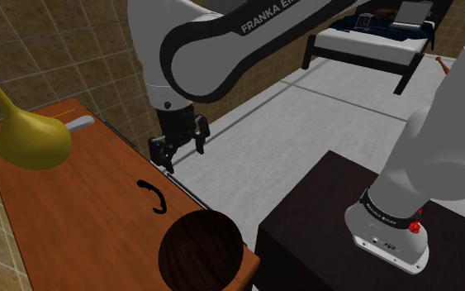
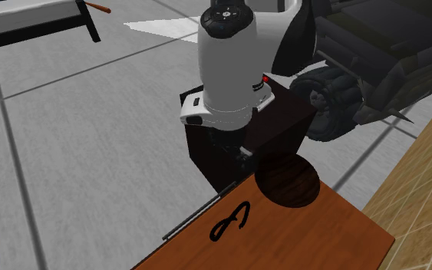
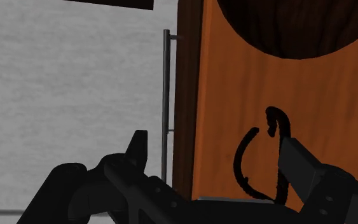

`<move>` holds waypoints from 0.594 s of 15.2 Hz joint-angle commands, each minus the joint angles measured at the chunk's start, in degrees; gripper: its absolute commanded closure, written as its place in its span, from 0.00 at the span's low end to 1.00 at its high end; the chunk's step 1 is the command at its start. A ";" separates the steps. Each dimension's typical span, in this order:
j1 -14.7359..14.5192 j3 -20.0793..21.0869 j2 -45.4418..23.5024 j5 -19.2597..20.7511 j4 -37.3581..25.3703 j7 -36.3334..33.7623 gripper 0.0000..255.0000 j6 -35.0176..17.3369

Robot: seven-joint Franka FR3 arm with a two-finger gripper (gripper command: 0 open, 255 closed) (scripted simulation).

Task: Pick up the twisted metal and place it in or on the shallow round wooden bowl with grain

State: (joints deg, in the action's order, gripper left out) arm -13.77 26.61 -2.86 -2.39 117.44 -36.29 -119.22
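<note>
The twisted metal [image 1: 153,197] is a thin black curled piece lying flat on the orange-brown wooden table [image 1: 82,215]. The round bowl [image 1: 201,252] is dark brown and sits at the table's near corner, just in front of the metal. My black gripper [image 1: 179,149] hangs open above the table's edge, a little up and to the right of the metal in the shoulder view. In the wrist view the metal [image 3: 236,162] lies below my gripper [image 3: 212,139], nearer one finger, untouched, with the bowl [image 3: 292,25] further on. The second exterior view shows the metal [image 2: 232,222] beside the bowl [image 2: 287,182].
A large yellow gourd-shaped vase [image 1: 28,132] stands at the table's far end beside a small grey object [image 1: 82,124]. A thin metal rail [image 3: 166,95] runs along the table's edge. The dark stand [image 1: 338,215] is right of the table; a bed [image 1: 371,37] stands far behind.
</note>
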 commanded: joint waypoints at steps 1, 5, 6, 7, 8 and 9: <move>-1.13 0.78 -4.14 1.81 -3.67 -2.43 0.00 -0.27; -4.35 1.44 -12.70 5.72 -11.66 -6.91 0.00 -0.34; -5.02 1.42 -14.14 6.35 -13.14 -7.58 0.00 -0.23; -5.14 1.32 -14.45 6.50 -12.75 -7.68 0.00 -0.91; -5.24 1.25 -14.78 6.68 -12.37 -7.80 0.00 -1.58; -5.32 1.18 -15.11 6.86 -12.01 -7.92 0.00 -2.25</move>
State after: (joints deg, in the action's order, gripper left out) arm -18.98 27.85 -17.58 4.27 105.26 -44.06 -120.91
